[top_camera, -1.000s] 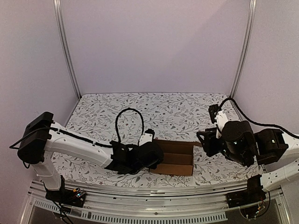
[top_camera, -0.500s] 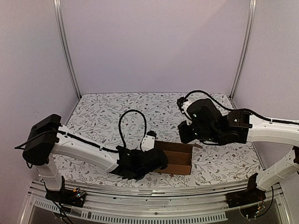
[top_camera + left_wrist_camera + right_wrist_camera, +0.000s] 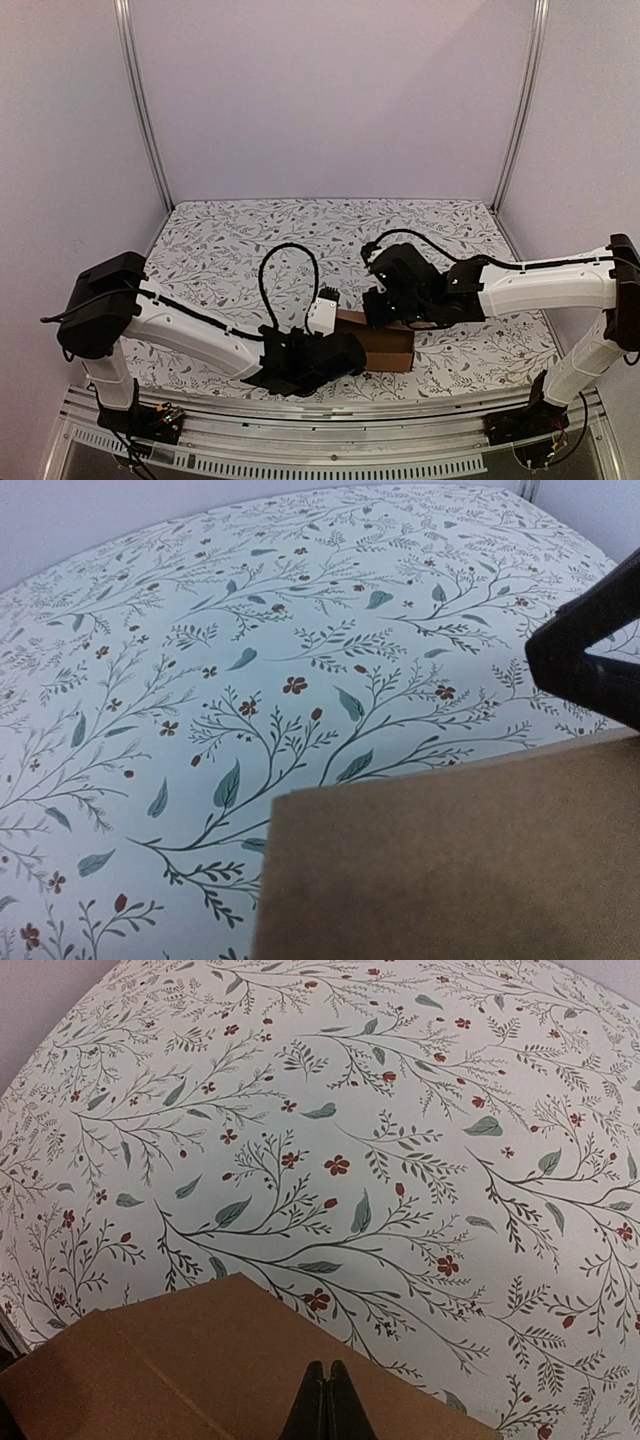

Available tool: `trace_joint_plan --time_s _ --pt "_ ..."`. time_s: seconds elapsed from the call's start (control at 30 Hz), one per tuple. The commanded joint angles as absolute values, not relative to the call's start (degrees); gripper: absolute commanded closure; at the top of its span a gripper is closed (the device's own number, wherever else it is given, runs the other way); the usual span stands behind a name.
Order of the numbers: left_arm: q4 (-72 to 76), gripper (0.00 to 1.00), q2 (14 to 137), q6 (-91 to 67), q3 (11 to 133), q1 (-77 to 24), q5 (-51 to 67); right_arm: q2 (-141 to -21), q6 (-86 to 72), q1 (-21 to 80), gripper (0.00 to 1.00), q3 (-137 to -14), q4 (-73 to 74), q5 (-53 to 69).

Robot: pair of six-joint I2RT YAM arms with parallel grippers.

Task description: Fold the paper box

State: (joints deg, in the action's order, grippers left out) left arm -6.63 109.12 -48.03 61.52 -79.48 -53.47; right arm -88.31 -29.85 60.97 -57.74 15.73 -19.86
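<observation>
Your paper box sits near the front edge of the table, about midway between the two arm bases, a low brown cardboard block on the floral cloth. Both arms are crowded right up on it. Your left gripper is pressed in at the box's left end, but its fingers never show, not even in its own wrist view, so you can't tell whether it's gaping or clamped. That view is half filled by a plain cardboard panel, with a black wedge poking in from the right edge. Your right gripper reaches in from the far right side and hangs over the box's top, fingers pinched together with nothing visible between them, tips low over the cardboard near its far edge.
</observation>
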Motion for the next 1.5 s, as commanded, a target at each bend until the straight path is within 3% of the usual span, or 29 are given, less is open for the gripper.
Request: trace_joint_plan --time_s 0.0,0.13,0.3,0.5,0.93,1.47 --pt "-7.5 1.0 111.5 -48.6 60.0 -80.8 -51.8 -90.7 -33.9 62.4 1.0 -54.6 11.5 -21.0" --pt "-8.0 1.0 111.3 -49.4 59.3 -81.0 -50.7 -92.0 -35.2 64.7 1.0 -53.6 11.1 -24.9" --pt "-12.3 0.67 109.7 -51.1 58.5 -81.6 -49.1 -93.3 -37.3 65.7 1.0 -52.1 9.4 -27.0" --pt "-18.2 0.54 105.6 -54.2 56.7 -83.3 -47.9 -93.6 -38.4 66.5 1.0 -50.3 8.1 -28.5" --pt "-24.3 0.49 96.9 -52.4 53.6 -84.8 -41.2 -93.1 -41.5 68.2 1.0 -45.9 7.4 -29.7" --pt "-27.8 0.49 93.9 -55.0 51.3 -84.8 -33.7 -94.7 -41.4 72.0 1.0 -46.9 9.9 -36.8"
